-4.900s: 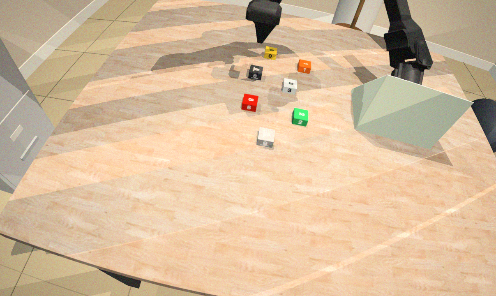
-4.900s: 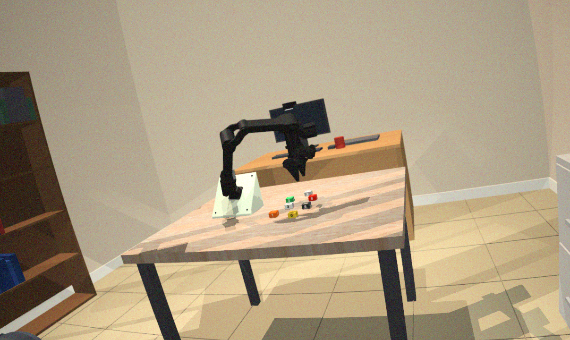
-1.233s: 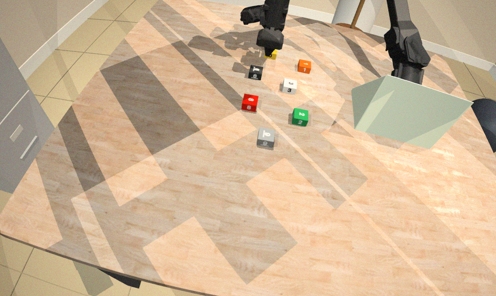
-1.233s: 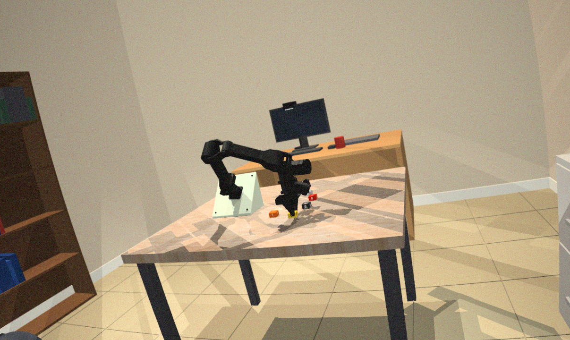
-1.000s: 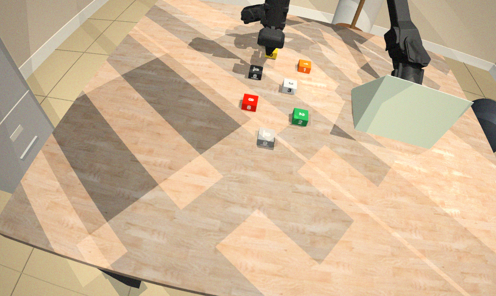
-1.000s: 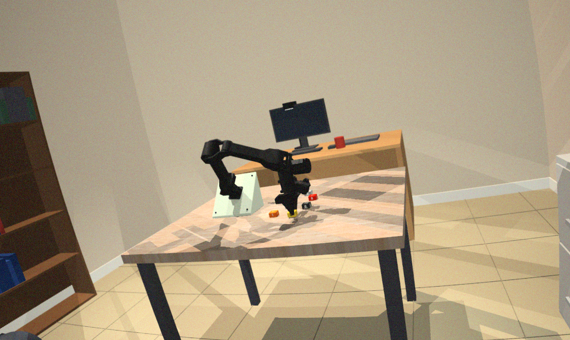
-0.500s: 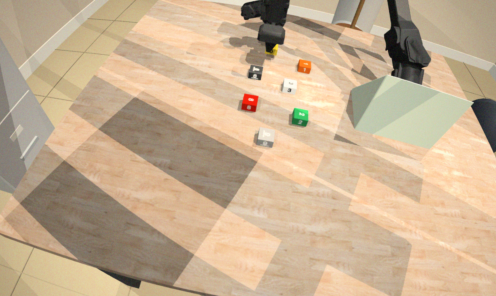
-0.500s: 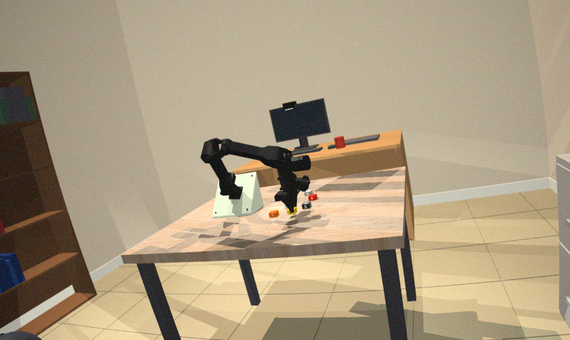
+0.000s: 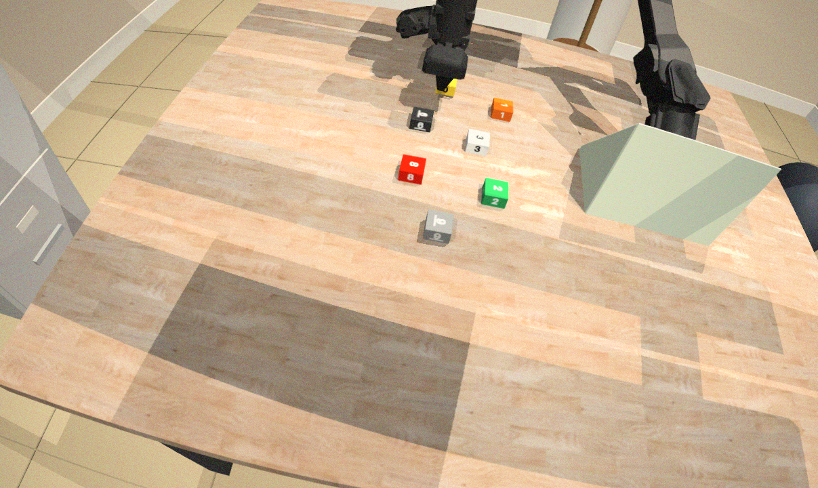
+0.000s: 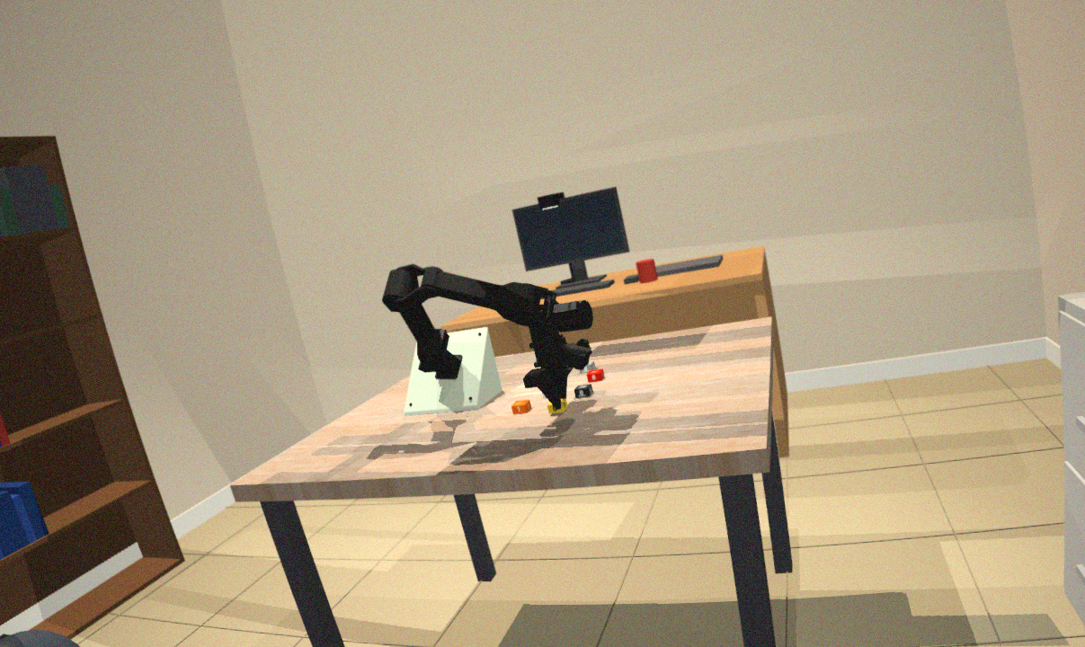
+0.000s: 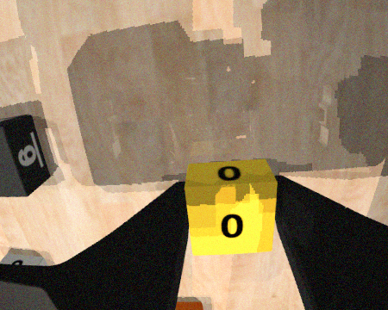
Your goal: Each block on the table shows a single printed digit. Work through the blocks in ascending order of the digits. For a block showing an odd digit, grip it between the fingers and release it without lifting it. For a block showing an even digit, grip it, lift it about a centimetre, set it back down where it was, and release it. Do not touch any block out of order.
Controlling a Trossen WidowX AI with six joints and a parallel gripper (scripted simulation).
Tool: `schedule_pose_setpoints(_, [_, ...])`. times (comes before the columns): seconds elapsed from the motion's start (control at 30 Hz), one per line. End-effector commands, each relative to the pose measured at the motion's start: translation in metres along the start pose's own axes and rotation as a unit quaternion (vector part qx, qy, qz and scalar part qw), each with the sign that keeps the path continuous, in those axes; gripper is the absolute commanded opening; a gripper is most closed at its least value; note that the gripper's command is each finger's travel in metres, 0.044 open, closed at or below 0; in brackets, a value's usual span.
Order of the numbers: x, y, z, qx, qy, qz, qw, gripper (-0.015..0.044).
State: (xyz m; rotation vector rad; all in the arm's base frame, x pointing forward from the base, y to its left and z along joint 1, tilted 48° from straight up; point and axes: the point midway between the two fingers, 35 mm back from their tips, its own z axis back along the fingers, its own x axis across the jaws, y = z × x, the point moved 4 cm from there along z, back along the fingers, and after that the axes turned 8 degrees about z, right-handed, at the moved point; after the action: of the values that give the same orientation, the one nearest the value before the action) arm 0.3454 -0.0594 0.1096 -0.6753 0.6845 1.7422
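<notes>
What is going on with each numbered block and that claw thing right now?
End effector: shut on the yellow 0 block.
Yellow 0 block: gripped between the fingers.
Orange 1 block: free on the table.
Green 2 block: free.
White 3 block: free.
Black 6 block: free.
Red 8 block: free.
Grey 9 block: free.

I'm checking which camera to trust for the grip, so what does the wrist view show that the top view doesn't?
Only the wrist view shows the two black fingers pressed against both sides of the yellow block and its printed 0. Only the top view shows the red 8 block, green 2 block and the arm's pale green mount. Both show the yellow block in the gripper, the orange 1 block and the black 6 block.
</notes>
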Motion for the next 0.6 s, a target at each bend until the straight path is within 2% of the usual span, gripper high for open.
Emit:
schedule_pose_setpoints(0.0, [0.0003, 0.0011, -0.0041, 0.002, 0.001, 0.003, 1.000, 0.0120])
schedule_pose_setpoints(0.3, [0.0003, 0.0011, -0.0041, 0.002, 0.001, 0.003, 1.000, 0.0120])
schedule_pose_setpoints(0.57, [0.0003, 0.0011, -0.0041, 0.002, 0.001, 0.003, 1.000, 0.0330])
